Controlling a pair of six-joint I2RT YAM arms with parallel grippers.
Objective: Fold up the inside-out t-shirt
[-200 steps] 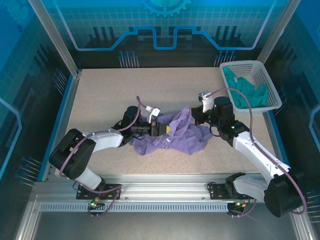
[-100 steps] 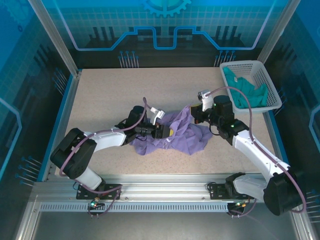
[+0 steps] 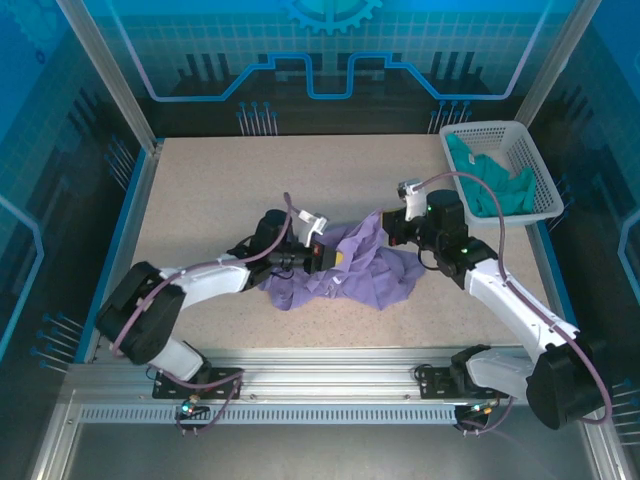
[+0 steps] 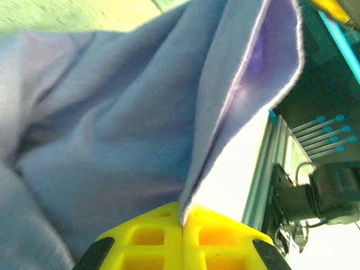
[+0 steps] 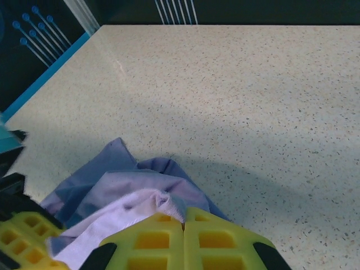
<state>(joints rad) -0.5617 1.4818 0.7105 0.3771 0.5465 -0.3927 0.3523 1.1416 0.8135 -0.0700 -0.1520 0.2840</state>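
Note:
The inside-out t-shirt lies bunched and wrinkly in the middle of the table, lavender with pale seams. My left gripper reaches in from the left and is shut on a fold of the t-shirt; a thin edge of cloth runs down between its yellow fingers. My right gripper sits at the shirt's upper right corner and is shut on a bunched hem of the t-shirt, pinched at the tips of its yellow fingers.
A white basket at the back right holds a teal garment. Bare speckled tabletop spreads behind and to the left of the shirt. A metal rail runs along the near edge.
My left gripper pushed a little further right into the shirt and shut on a fold. The right gripper kept its hold and barely moved.

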